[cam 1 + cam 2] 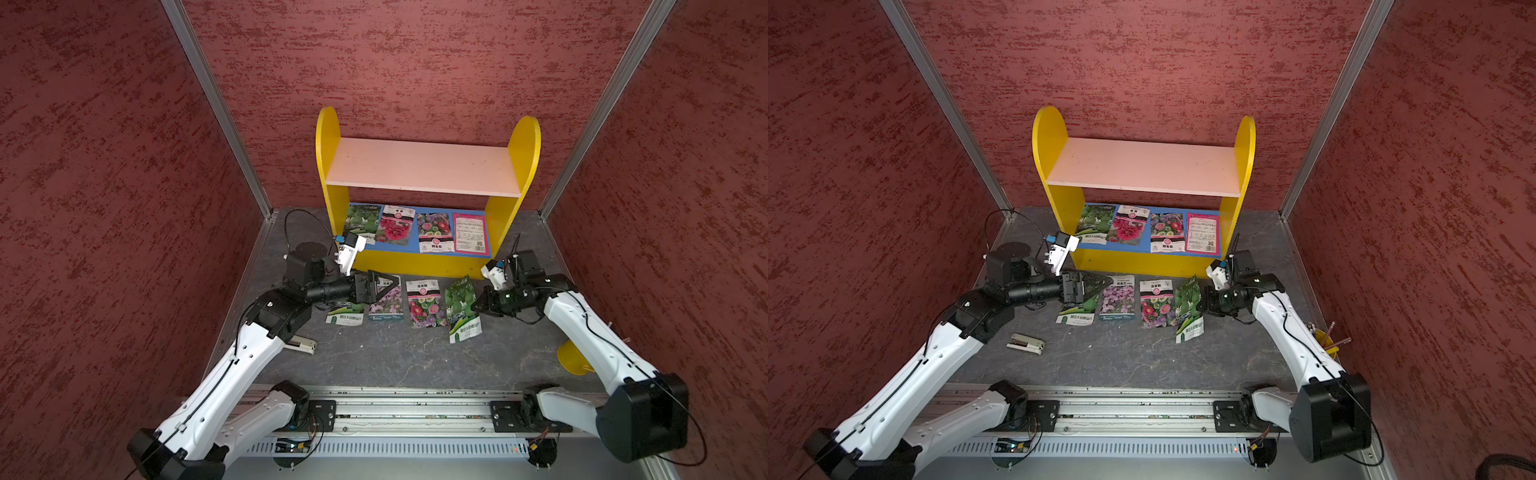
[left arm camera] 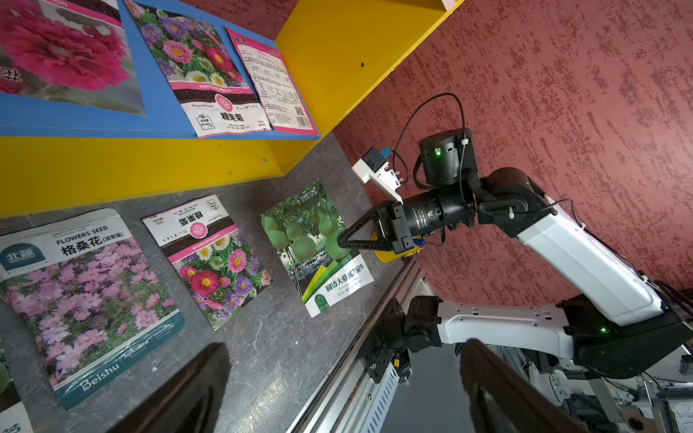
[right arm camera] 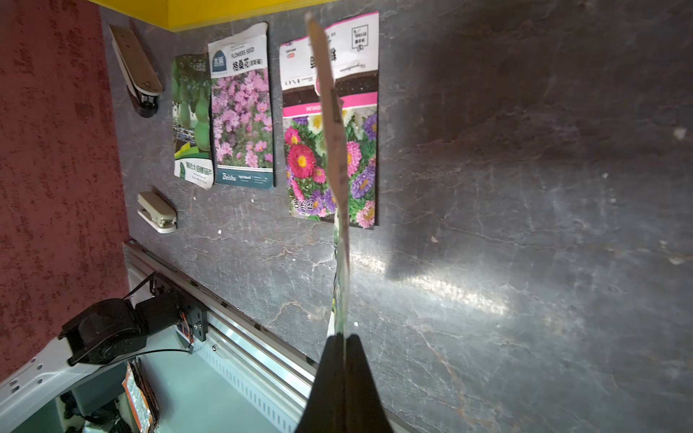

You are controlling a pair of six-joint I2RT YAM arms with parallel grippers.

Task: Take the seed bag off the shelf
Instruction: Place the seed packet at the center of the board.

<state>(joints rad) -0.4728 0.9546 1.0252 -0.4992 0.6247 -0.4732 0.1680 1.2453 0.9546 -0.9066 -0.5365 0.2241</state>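
Left gripper (image 1: 388, 286): jaws spread, empty, high over leftmost table bag (image 1: 345, 316); descent could snag or shove it.
Shelf (image 1: 328, 141): four bags (image 1: 434, 230) lie on lower tier.
Seed bag (image 1: 459, 305): off shelf, tilted, right end of table row, just beside aster bag (image 1: 426, 303).
Right gripper (image 1: 473, 305): pinching its edge; thin hold, bag may slip, or flop onto neighbour on release.

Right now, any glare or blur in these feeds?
Right wrist view: bright glare streak on the table, right gripper soft, its gourd seed bag edge-on. Left wrist view: left gripper dark and blurred, flower seed bag sharp. Both top views: even light, sharp.
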